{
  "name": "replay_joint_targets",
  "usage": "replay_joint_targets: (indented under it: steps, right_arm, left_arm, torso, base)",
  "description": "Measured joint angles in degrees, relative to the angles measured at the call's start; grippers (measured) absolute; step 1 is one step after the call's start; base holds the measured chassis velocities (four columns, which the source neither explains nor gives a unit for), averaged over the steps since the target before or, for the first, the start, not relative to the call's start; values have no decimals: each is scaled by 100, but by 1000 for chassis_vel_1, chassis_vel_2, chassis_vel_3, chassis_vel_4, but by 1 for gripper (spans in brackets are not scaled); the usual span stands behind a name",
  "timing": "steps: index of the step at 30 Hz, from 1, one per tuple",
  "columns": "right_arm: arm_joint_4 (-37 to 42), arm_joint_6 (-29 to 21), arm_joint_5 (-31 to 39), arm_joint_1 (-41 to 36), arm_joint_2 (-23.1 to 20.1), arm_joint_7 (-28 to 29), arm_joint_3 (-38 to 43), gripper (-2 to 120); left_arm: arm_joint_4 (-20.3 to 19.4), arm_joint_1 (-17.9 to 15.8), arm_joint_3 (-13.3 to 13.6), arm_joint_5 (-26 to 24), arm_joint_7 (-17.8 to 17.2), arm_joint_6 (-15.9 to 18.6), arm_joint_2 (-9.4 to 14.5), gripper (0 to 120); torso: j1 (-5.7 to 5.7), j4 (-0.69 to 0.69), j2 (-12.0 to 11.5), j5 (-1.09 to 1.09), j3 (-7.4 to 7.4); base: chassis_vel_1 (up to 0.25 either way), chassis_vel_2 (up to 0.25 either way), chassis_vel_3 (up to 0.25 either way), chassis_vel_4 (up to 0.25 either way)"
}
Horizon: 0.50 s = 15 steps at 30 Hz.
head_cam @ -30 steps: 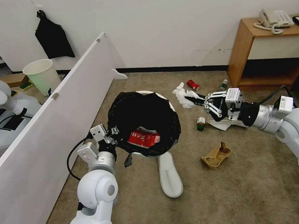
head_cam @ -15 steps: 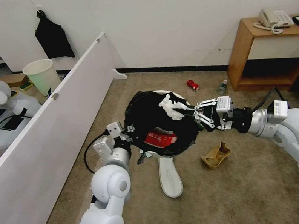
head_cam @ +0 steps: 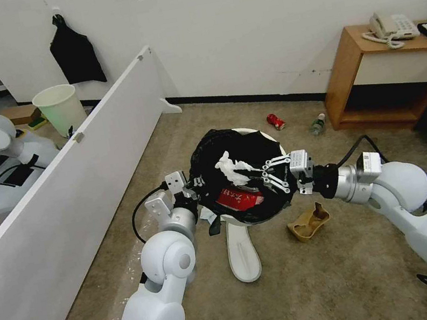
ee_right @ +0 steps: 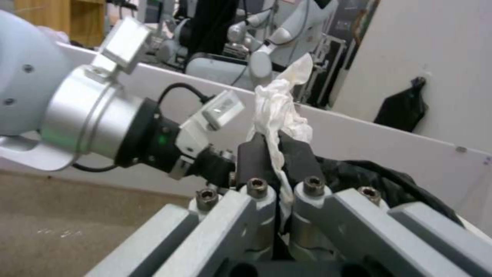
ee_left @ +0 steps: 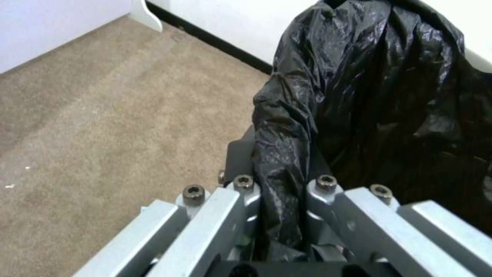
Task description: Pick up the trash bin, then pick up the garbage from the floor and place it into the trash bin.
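Note:
The trash bin (head_cam: 259, 135), white with a crinkled black bag (head_cam: 217, 148) over its rim, hangs tilted above the carpet. My left gripper (head_cam: 192, 181) is shut on its near-left rim; in the left wrist view the pads pinch a fold of the bag (ee_left: 279, 154). My right gripper (head_cam: 247, 168) reaches over the bin's opening, shut on a crumpled white tissue (head_cam: 230, 166); the tissue (ee_right: 279, 107) sticks out beyond the gripper (ee_right: 279, 157). A red snack packet (head_cam: 239, 198) lies inside the bin. On the floor are a white slipper (head_cam: 241, 251), a brown paper cup carrier (head_cam: 308, 222), a red can (head_cam: 275, 121) and a small bottle (head_cam: 317, 124).
A long white partition (head_cam: 62, 169) runs along the left, with an unlined cream-green bin (head_cam: 60, 109) behind it. A wooden side table (head_cam: 374, 78) with a phone stands at the right against the wall. Open carpet lies in front.
My left arm has carried the bin to the right and nearer. My right gripper has brought the tissue leftward from beside the bin to over its opening.

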Motion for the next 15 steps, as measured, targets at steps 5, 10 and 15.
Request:
replay_joint_targets:
  steps: [5, 10, 15]
  right_arm:
    - [-24, -7, -11, -14, 26, 62, 0, 14]
    - [-38, -7, -12, -61, 37, 104, 88, 37]
    - [-58, 3, 6, -97, 74, 128, 278, 55]
  left_arm:
    - [0, 9, -7, 10, 8, -8, 3, 5]
    - [-4, 19, -17, 15, 14, -12, 3, 5]
    - [6, 16, 5, 23, 12, -13, -37, 5]
  torso:
    - [0, 0, 0, 0, 0]
    - [0, -1, 0, 0, 0]
    - [0, -1, 0, 0, 0]
  base:
    - [0, 0, 0, 0]
    - [0, 0, 0, 0]
    - [0, 0, 0, 0]
